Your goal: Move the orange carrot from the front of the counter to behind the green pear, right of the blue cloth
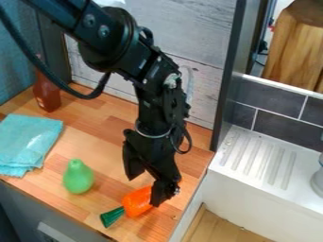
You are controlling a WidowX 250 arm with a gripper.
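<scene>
When looking down at a slant, saw a toy carrot near the front edge of the wooden counter, lying flat with its green top pointing to the lower left. Traced its long axis diagonally up to the right, under the black two-finger gripper. Found much of the orange thick end hidden behind the right-hand jaw. Saw the jaws standing apart, one over the carrot and one off to the left; could not tell whether touching it. Noted a pale fixture cut off by the right edge, too little in view to identify, beside a white grooved drainboard. Farther left, saw a green toy pear upright, then a folded turquoise cloth, cut off by the left edge. Behind these, found a reddish-brown bottle, its upper part blurred. Followed the black arm to the top edge, cut off there, in front of a whitish wood-grain panel.
</scene>
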